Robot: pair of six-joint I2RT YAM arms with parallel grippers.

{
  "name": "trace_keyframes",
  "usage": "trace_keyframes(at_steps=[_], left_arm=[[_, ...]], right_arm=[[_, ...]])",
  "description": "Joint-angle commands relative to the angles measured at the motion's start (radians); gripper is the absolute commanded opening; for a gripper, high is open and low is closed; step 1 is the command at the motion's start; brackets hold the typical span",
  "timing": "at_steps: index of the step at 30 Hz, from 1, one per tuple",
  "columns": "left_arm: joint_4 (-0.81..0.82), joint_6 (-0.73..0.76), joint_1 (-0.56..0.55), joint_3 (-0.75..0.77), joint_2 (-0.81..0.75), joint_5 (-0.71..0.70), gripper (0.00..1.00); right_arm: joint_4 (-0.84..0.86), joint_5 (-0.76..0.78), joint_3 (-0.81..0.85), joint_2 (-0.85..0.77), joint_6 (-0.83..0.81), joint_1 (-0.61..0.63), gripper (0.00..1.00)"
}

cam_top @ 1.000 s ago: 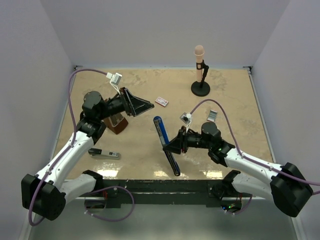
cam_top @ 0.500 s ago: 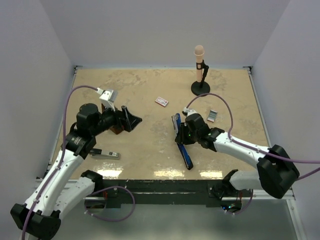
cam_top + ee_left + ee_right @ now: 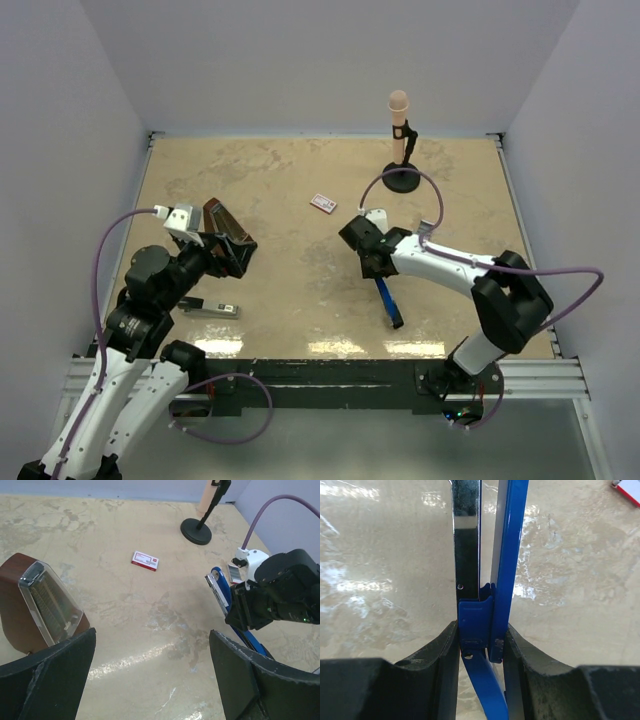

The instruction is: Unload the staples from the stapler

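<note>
- Left arm point(image 3: 150, 300): it rises from its base at the near left edge, with the forearm leaning in over the table point(image 3: 290, 170) and the wrist turned toward the centre.
- Left gripper point(image 3: 228, 252): raised off the surface, its jaws spread wide with nothing between them. In the wrist view one of its fingers point(image 3: 50, 675) frames the bare tabletop from the lower left.
- A brown metronome point(image 3: 35, 605) stands just beside the left finger. Its clear front shows a scale whose marks are too fine to read.
- Right arm point(image 3: 450, 268): its elbow is bent out toward the near right, and the forearm reaches left to the middle of the table.
- Right gripper point(image 3: 480, 635): its jaws pinch the hinge end of the blue stapler point(image 3: 390, 303). The chrome rail and the blue arm run side by side away from the wrist camera, with a narrow gap between them.
- The staples point(image 3: 233, 573) lie flat on the table as a small silvery strip. They are close by the right wrist on its far side, between the stapler and the mic stand point(image 3: 401, 178), and held by neither gripper.
- A red-and-white box point(image 3: 145, 560) lies flat beyond the centre. It carries print that is too small to make out, and no brand is legible anywhere.
</note>
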Motion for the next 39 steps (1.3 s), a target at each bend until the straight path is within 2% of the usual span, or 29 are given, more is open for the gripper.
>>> trace_keyframes(at_steps=[1, 5, 12, 27, 31, 36, 39], left_arm=[[0.006, 0.034, 0.006, 0.007, -0.001, -0.055, 1.00], [0.003, 0.037, 0.006, 0.013, 0.007, -0.058, 1.00], [0.000, 0.032, 0.006, 0.008, -0.019, -0.077, 1.00], [-0.008, 0.023, 0.006, 0.008, -0.028, -0.093, 1.00], [-0.009, -0.002, 0.006, 0.010, -0.033, -0.095, 0.99], [0.006, -0.066, 0.006, 0.017, -0.027, -0.035, 0.98], [0.037, -0.120, 0.004, 0.025, -0.001, 0.051, 0.96]], right_arm=[[-0.144, 0.199, 0.109, 0.077, 0.058, 0.060, 0.00], [-0.234, 0.305, 0.185, 0.220, 0.130, 0.129, 0.00], [-0.374, 0.415, 0.256, 0.338, 0.210, 0.193, 0.00], [-0.368, 0.397, 0.247, 0.295, 0.199, 0.213, 0.00], [-0.322, 0.348, 0.245, 0.213, 0.129, 0.213, 0.00], [-0.135, 0.143, 0.224, 0.013, 0.024, 0.213, 0.00], [-0.034, 0.007, 0.193, -0.076, -0.045, 0.212, 0.00]])
